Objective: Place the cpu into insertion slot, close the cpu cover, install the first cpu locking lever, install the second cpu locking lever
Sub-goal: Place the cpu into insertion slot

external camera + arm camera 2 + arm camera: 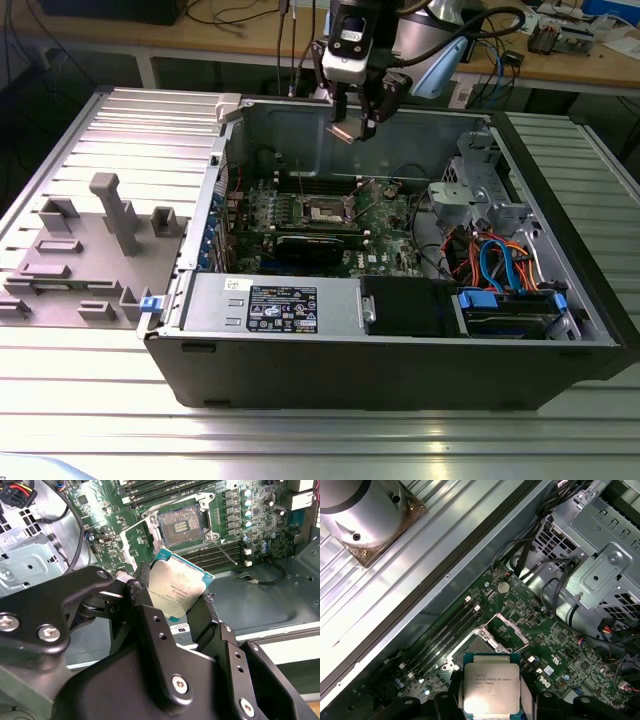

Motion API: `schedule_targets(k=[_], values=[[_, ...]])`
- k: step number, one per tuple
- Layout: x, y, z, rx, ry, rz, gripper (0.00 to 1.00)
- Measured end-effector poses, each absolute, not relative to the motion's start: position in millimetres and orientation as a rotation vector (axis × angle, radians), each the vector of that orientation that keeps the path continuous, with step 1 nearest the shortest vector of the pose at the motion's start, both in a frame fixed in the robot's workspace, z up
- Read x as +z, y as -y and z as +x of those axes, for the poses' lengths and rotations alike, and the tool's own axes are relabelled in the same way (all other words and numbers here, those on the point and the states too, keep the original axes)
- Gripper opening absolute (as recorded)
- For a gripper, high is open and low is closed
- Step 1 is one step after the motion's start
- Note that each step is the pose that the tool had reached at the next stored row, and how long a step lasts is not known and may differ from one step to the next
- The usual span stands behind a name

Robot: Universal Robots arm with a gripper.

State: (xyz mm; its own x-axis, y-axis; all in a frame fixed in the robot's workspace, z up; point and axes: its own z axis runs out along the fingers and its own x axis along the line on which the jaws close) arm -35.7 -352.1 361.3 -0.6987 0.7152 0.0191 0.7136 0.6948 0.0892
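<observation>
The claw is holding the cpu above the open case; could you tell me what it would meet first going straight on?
Probably the motherboard at or beside the insertion slot, with the cpu held in the claw touching first; depth leaves the exact alignment unclear.

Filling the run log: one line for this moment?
pincer shut on cpu | cpu held over motherboard | insertion slot empty
</observation>
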Motion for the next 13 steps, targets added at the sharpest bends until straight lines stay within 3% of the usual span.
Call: schedule_targets(k=[13], values=[[358.7, 352.1, -35.7, 0.137, -2.777, 1.411, 0.54]])
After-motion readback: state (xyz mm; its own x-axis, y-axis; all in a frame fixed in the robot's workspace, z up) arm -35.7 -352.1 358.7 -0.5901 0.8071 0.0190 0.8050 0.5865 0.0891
